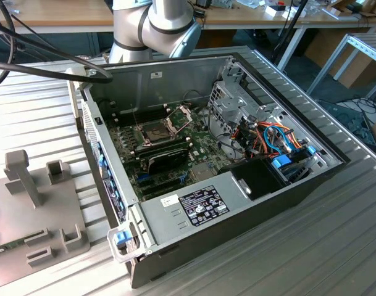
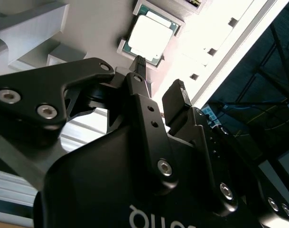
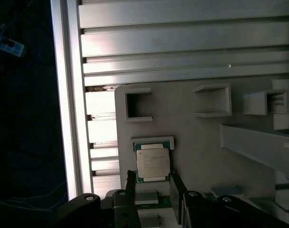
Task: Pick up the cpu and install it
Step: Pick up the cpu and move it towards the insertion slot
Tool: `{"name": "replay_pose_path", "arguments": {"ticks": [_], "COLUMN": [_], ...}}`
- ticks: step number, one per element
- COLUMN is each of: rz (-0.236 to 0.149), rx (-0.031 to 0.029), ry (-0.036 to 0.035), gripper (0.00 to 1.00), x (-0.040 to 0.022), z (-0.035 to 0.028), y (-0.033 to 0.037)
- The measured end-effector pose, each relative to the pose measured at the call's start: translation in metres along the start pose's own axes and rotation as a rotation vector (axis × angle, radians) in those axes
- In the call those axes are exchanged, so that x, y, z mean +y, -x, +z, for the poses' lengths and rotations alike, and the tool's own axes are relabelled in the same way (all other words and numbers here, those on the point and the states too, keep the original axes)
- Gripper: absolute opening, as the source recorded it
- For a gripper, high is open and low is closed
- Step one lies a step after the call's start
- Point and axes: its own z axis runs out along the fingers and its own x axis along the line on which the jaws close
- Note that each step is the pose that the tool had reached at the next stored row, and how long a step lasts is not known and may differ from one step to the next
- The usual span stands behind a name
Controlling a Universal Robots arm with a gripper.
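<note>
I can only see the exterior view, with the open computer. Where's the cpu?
Observer: In the first wrist view, the cpu lies flat in a square pocket of the grey tray.
Operator: Is the gripper holding it?
Observer: No. In the second wrist view the gripper is open and empty.
Operator: Is it close?
Observer: Yes. The cpu sits just beyond the fingertips, and I see no contact.

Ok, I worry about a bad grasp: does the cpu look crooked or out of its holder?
Nothing stands out. The cpu lies flat and square in its grey holder, with the open gripper close by it.
</note>
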Motion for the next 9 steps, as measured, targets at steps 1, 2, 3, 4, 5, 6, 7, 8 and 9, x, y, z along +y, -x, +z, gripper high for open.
{"name": "replay_pose_path", "arguments": {"ticks": [1,2,3,4,5,6,7,8,9], "rz": [0.000,0.000,0.000,0.000,0.000,0.000,0.000,0.000,0.000], "rx": [-0.0002,0.0001,0.0002,0.0002,0.0001,0.0001,0.0000,0.0001,0.0000], "ry": [0.0002,0.0000,-0.0002,-0.0001,-0.0001,0.0000,0.0000,-0.0001,0.0000], "gripper": [0.42,0.42,0.42,0.42,0.42,0.42,0.42,0.42,0.42], "x": [0.0000,0.0000,0.0000,0.0000,0.0000,0.0000,0.0000,0.0000,0.0000], "z": [0.0009,0.0014,0.0017,0.0021,0.0023,0.0024,0.0029,0.0031,0.0032], "y": [0.0000,0.0000,0.0000,0.0000,0.0000,0.0000,0.0000,0.0000,0.0000]}}
